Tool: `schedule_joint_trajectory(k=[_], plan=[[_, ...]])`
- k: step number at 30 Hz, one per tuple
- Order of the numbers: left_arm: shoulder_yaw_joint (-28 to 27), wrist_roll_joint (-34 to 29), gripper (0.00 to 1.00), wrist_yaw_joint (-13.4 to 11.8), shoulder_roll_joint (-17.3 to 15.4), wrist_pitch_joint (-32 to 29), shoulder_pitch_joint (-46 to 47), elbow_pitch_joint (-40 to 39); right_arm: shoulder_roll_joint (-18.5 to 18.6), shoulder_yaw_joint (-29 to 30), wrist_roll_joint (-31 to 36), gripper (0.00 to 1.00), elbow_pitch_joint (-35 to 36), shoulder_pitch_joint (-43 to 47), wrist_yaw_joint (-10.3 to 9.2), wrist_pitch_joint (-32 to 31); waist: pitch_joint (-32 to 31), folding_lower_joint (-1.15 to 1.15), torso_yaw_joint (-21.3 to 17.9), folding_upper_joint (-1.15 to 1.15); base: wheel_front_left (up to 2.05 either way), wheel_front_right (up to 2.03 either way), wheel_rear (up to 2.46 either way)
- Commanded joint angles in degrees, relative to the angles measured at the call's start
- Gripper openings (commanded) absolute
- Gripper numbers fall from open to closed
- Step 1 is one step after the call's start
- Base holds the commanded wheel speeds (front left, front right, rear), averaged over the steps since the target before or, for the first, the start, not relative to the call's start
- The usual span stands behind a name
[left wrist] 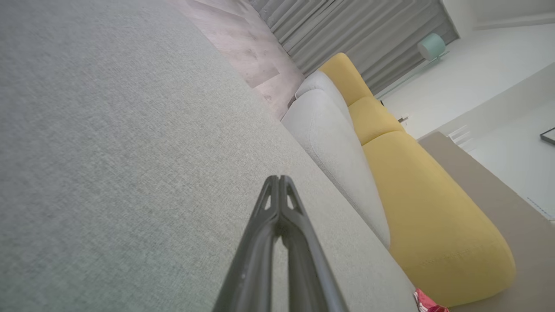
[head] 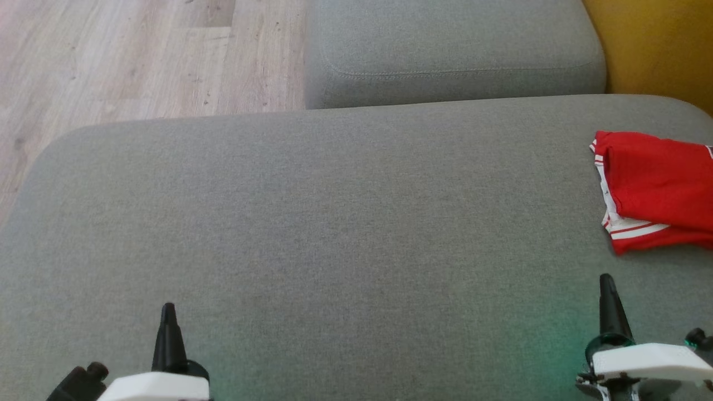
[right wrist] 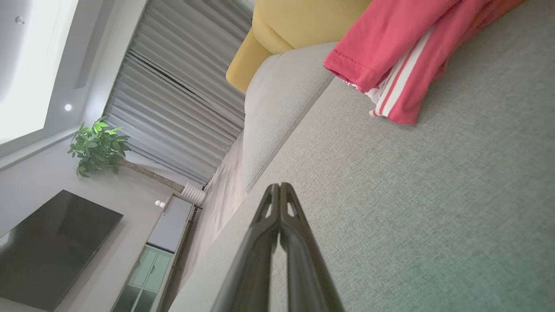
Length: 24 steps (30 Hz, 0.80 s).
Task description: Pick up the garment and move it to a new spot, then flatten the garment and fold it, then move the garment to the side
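garment (head: 657, 186) at right edge of wide cushion (head: 334, 234), second cushion (head: 451, 50) behind it, floor (head: 111, 55) back left

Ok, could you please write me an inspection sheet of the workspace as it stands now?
Surface: grey cushion, flat and mostly bare.
Job's things: red garment with white stripes, lying in folded layers at the cushion's right side, partly cut off by the head view's edge, touched by neither gripper.
Clutter: nothing seen.
Grippers: left gripper shut and empty at the near left; right gripper shut and empty at the near right, short of the garment.
Cables: nothing seen.
Surroundings: wood floor, second grey cushion, yellow cushion, grey curtains, potted plant, dark screen.
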State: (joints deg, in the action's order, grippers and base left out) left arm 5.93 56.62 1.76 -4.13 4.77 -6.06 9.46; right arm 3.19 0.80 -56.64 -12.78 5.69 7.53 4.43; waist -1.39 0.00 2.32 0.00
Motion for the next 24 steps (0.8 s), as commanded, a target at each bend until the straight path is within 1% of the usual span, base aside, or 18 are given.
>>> schedule_joint_trajectory(k=[1,24], plan=[[-1.7,1.6,0.00,0.6,-0.8,-0.3,3.2,-1.3,1.2,-0.3,-1.7,0.00,1.5,-3.2,-0.02,-0.3,0.0,0.00,0.0,0.00,0.00,0.00,0.00],[-5.3,18.0,0.00,2.9,-0.7,-4.3,7.2,1.3,1.3,1.4,-17.9,0.00,0.3,-7.0,-0.03,-4.3,0.7,0.00,-1.1,0.00,0.00,0.00,0.00]])
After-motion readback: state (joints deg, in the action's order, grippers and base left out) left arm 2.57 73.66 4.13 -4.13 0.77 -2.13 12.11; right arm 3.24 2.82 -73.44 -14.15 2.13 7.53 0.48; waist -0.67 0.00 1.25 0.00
